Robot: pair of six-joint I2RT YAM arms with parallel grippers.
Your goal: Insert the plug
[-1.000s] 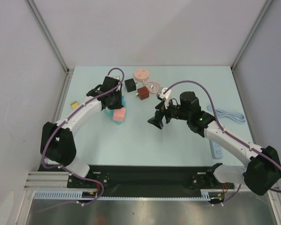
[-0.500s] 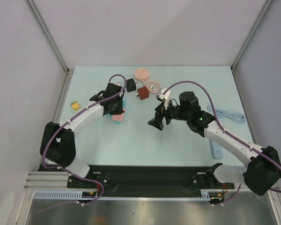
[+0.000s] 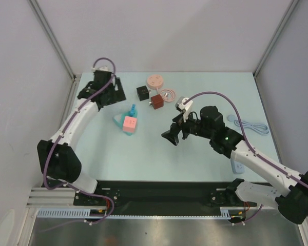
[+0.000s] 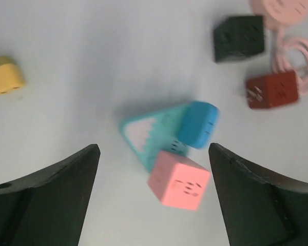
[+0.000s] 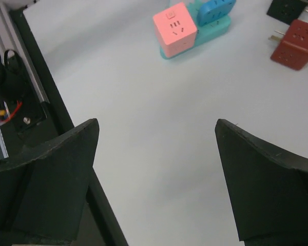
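- Right claw [image 3: 172, 136] hangs high over the bare middle of the bench [image 3: 143, 154], fingers spread wide with nothing between them.
- Just beyond, left of centre, lies a teal socket block [image 3: 118, 119]. A pink cube adapter [image 3: 130, 124] stands on its near end and a blue plug [image 3: 133, 109] on its far end.
- From the left wrist view the blue plug looks pushed into the block — whether it is fully down I cannot tell.
- Further back a red plug [image 3: 156, 101] lies loose on its side, prongs bare. A black cube [image 3: 142, 92] is just beside it and a pink reel [image 3: 155, 80] lies behind.
- Left claw [image 3: 113, 94] is at the far left, raised, spread and empty, well apart from the block.
- If the blue plug is the one meant, the work looks nearly done. Doing it well now means keeping both claws off the block — a nudge could tip it — and checking that the plug sits square.
- If the red one is meant, its prongs need lining up with the slots before pressing.
- No brand or writing can be read; only socket slots show on the cube faces.
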